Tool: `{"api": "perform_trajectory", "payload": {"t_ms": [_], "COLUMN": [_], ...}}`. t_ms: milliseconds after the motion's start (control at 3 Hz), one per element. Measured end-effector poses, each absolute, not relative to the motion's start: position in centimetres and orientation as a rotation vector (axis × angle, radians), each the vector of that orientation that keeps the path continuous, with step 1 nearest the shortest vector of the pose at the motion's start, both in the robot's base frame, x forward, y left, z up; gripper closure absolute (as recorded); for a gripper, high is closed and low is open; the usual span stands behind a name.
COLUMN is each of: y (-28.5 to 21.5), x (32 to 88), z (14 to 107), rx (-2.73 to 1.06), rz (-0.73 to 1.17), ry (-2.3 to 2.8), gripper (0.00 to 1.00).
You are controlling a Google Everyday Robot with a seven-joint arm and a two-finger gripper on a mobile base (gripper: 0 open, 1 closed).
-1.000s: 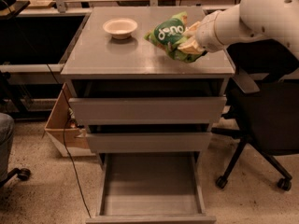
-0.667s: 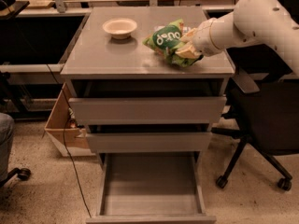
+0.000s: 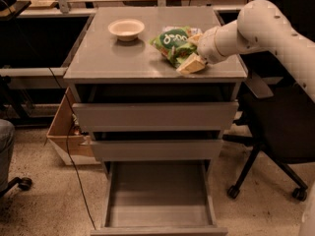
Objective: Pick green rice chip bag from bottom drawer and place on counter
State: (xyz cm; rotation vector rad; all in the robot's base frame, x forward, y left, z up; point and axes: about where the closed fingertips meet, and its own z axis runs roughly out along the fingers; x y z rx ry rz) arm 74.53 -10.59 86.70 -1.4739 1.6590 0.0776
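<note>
The green rice chip bag point(image 3: 172, 42) lies on the grey counter point(image 3: 113, 60), right of centre. My gripper point(image 3: 190, 51) comes in from the right on the white arm and is wide open at the bag's right end. One pale finger point(image 3: 190, 65) is at the near side and the other is behind the bag. The bag's underside rests on the counter. The bottom drawer point(image 3: 157, 193) is pulled fully out below, and its flat grey floor is bare.
A small pale bowl point(image 3: 126, 28) sits on the counter left of the bag. The two upper drawers point(image 3: 155, 116) are slightly ajar. A black office chair point(image 3: 278, 132) stands close on the right, and a cardboard box point(image 3: 63, 134) and cable on the left.
My gripper has moved the bag a little down, from just above the counter to resting on it.
</note>
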Motion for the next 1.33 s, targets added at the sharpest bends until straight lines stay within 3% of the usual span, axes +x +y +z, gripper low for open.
{"api": "perform_trajectory", "payload": {"t_ms": [333, 667, 1333], "y": [-10.2, -10.3, -20.3], "x": [74.3, 73.6, 66.4], "z": [86.9, 88.0, 93.8], "rx": [-1.508, -1.533, -1.511], "rz": [0.093, 0.084, 0.051], "ry": [1.642, 1.622, 1.596], "gripper": [0.00, 0.00, 0.00]}}
